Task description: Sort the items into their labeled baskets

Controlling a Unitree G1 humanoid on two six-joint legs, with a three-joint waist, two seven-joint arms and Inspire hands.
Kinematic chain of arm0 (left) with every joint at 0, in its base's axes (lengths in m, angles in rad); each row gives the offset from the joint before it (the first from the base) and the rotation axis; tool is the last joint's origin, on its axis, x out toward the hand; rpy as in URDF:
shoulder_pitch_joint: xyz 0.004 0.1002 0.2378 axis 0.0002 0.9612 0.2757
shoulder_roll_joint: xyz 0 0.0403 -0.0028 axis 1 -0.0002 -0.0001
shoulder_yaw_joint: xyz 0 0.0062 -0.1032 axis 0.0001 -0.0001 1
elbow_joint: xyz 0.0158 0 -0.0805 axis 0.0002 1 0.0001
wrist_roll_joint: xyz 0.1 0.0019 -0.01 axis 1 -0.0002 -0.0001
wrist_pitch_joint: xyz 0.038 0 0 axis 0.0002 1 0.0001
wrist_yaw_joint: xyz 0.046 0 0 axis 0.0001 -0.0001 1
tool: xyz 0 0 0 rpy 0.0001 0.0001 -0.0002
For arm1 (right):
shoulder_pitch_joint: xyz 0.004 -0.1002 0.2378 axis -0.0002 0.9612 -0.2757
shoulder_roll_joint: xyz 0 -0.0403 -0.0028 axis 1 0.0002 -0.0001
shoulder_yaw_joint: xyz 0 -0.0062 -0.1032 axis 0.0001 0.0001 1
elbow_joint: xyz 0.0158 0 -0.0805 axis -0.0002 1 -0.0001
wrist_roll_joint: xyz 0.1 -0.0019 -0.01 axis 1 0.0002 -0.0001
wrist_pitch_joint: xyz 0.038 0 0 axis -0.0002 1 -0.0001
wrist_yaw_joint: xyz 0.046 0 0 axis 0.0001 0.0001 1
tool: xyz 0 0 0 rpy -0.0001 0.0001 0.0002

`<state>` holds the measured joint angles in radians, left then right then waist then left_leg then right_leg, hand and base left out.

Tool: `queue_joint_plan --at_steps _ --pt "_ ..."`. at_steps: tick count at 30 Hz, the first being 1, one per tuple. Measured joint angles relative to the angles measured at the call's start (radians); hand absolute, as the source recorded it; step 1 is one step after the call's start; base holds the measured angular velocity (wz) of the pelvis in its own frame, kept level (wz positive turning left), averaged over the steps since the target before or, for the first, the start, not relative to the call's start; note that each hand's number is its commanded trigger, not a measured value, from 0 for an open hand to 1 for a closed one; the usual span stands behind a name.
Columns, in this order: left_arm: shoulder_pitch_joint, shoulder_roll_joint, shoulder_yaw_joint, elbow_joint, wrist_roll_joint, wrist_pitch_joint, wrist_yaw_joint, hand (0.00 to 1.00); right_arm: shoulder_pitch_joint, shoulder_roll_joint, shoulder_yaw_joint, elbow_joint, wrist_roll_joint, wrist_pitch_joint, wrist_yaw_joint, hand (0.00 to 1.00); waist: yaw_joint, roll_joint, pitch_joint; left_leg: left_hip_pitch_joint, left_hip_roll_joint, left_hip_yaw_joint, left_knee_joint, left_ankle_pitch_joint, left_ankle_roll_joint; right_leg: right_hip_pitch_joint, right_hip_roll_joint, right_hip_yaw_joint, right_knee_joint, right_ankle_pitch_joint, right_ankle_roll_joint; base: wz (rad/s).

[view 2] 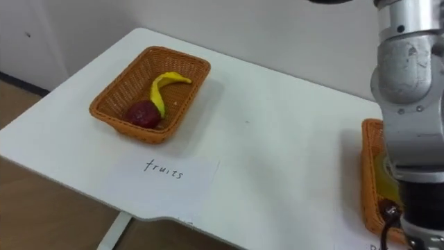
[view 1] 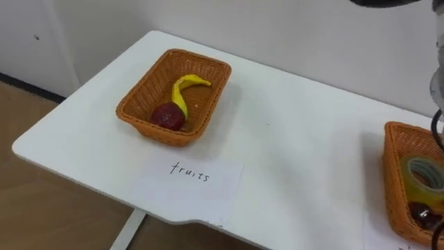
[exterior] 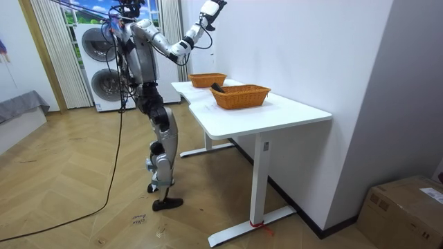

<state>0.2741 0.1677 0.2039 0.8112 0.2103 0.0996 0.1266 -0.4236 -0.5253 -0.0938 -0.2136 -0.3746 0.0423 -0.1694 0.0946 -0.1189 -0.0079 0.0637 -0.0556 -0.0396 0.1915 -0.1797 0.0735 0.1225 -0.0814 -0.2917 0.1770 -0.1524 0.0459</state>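
- Left eye view: A paper label (view 1: 189,175) lies nearest me on the white tabletop (view 1: 298,146). Behind it is the fruit basket (view 1: 142,94), holding a banana (view 1: 184,90) and a red fruit (view 1: 167,115) that touch. At the right edge, the office basket (view 1: 394,173) holds a tape roll (view 1: 424,175) and a dark item (view 1: 424,214) I cannot identify. I judge the sorting close to done. The office basket sits well onto the tabletop, so a nudge would not tip it off.
- Right eye view: My right forearm stands close before the office basket and covers most of it. Lowered carelessly, that arm could clip the rim and push the basket. The left eye view gives the tape roll plainly, while here it is barely glimpsed.
- Room view: This view adds my right hand (exterior: 211,8), raised high near the wall above the baskets. I cannot tell whether its fingers are spread or closed, or whether it carries anything. Anything released from that height would likely bounce out.
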Motion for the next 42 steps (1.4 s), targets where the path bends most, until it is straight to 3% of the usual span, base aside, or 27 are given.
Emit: queue_joint_plan --at_steps 3,9,18,23,27,29,31,35,37,39,42 --pt "0.001 0.007 0.001 0.007 0.001 -0.019 0.000 0.00 0.045 -0.005 -0.042 -0.026 -0.002 -0.002 -0.011 0.00 -0.037 -0.008 0.0026 -0.002 0.005 0.022 -0.002 -0.001 0.001 -0.014 0.002 0.018 0.012 0.000 0.000 -0.21" --pt "0.002 0.011 0.015 0.007 0.003 -0.033 0.001 0.00 0.103 -0.066 -0.164 -0.042 -0.002 -0.022 -0.056 0.00 -0.076 -0.012 0.0045 0.005 0.021 0.090 -0.007 -0.012 0.001 -0.039 0.015 0.079 0.011 0.007 -0.010 -0.33" --pt "0.001 0.009 0.026 0.006 -0.001 -0.057 0.021 0.00 0.243 -0.067 -0.344 -0.040 0.022 -0.047 -0.202 0.00 -0.170 -0.020 0.0050 0.035 0.036 0.133 -0.027 -0.022 -0.008 -0.038 0.034 0.128 0.008 0.010 -0.013 -0.18" --pt "0.004 0.005 0.026 0.017 -0.002 -0.066 0.042 0.00 0.355 -0.066 -0.434 0.002 0.070 -0.065 -0.256 0.00 -0.183 -0.010 0.0062 0.051 0.048 0.174 -0.032 -0.026 -0.012 -0.048 0.044 0.154 0.009 0.012 -0.016 -0.21" --pt "0.006 0.006 0.026 0.048 -0.004 -0.070 0.061 0.00 0.475 -0.059 -0.489 0.026 0.194 -0.070 -0.336 0.00 -0.202 0.003 0.0030 0.053 0.051 0.196 -0.045 -0.029 -0.014 -0.055 0.051 0.174 0.011 0.013 -0.019 -0.18" --pt "0.004 0.009 0.021 0.058 -0.014 -0.071 0.069 0.00 0.524 -0.037 -0.494 0.052 0.267 -0.077 -0.385 0.00 -0.214 0.009 0.0050 0.054 0.052 0.201 -0.046 -0.029 -0.015 -0.055 0.053 0.180 0.009 0.014 -0.021 -0.11" --pt "0.004 0.007 0.015 0.055 -0.026 -0.071 0.081 0.00 0.574 0.042 -0.504 0.111 0.327 -0.081 -0.430 0.00 -0.227 0.006 0.0049 0.053 0.056 0.210 -0.044 -0.031 -0.017 -0.058 0.056 0.186 0.009 0.015 -0.022 -0.06" --pt "-0.003 0.004 -0.015 0.060 -0.068 -0.074 0.088 0.00 0.675 0.145 -0.508 0.192 0.554 -0.095 -0.485 0.00 -0.227 0.021 0.0041 0.052 0.061 0.222 -0.041 -0.036 -0.019 -0.063 0.060 0.193 0.010 0.017 -0.024 -0.12" --pt "0.002 -0.002 -0.015 0.058 -0.101 -0.075 0.100 0.00 0.710 0.206 -0.510 0.263 0.671 -0.099 -0.510 0.00 -0.236 0.037 -0.0010 0.045 0.062 0.227 -0.040 -0.038 -0.021 -0.073 0.064 0.205 0.010 0.018 -0.026 -0.15" --pt "0.002 -0.005 -0.016 0.058 -0.101 -0.075 0.109 0.00 0.733 0.238 -0.509 0.348 0.779 -0.109 -0.525 0.00 -0.242 0.044 -0.0008 0.048 0.063 0.227 -0.041 -0.039 -0.022 -0.071 0.065 0.208 0.010 0.018 -0.026 0.00" --pt "0.001 -0.022 -0.017 0.053 -0.100 -0.076 0.108 0.00 0.732 0.300 -0.510 0.487 0.872 -0.109 -0.551 0.00 -0.258 0.073 0.0011 0.048 0.063 0.229 -0.042 -0.039 -0.022 -0.072 0.066 0.209 0.010 0.018 -0.026 -0.01"
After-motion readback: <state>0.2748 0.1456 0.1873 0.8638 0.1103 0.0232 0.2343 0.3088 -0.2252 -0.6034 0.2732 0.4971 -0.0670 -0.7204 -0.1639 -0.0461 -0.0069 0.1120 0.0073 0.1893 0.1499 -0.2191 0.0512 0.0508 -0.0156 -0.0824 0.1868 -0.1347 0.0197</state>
